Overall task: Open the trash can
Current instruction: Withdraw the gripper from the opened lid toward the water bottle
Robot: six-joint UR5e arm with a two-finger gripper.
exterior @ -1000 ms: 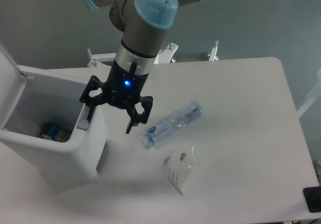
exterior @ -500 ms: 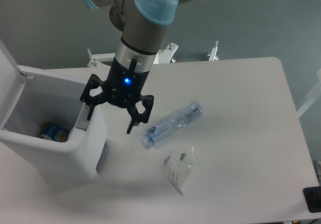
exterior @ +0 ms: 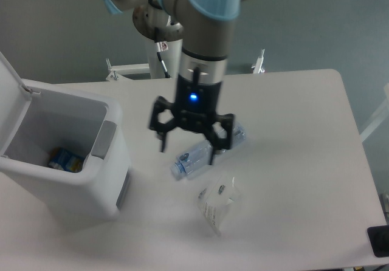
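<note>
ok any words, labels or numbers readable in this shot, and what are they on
None can be read.
Clear plastic bag: a white card inside with dark marks, too small to read.
Plastic bottle: no legible label.
Blue and yellow packet inside the open trash can: print too blurred.
End effector: only a blue light, no text.

A white table (exterior: 292, 119) fills most of the view. At its left stands a large boxy white trash can (exterior: 67, 180) with its lid (exterior: 9, 110) raised at the left edge, the inside showing a small blue and yellow item (exterior: 64, 160) at the bottom. A grey latch (exterior: 104, 140) sits on the can's right rim. The robot arm reaches down from the top centre, a blue light glowing above the black gripper (exterior: 187, 151), whose jaws are spread wide with nothing between them. It hangs over a clear plastic bottle (exterior: 209, 150) lying on its side. Just below the bottle lies a small clear packet (exterior: 219, 203).
</note>
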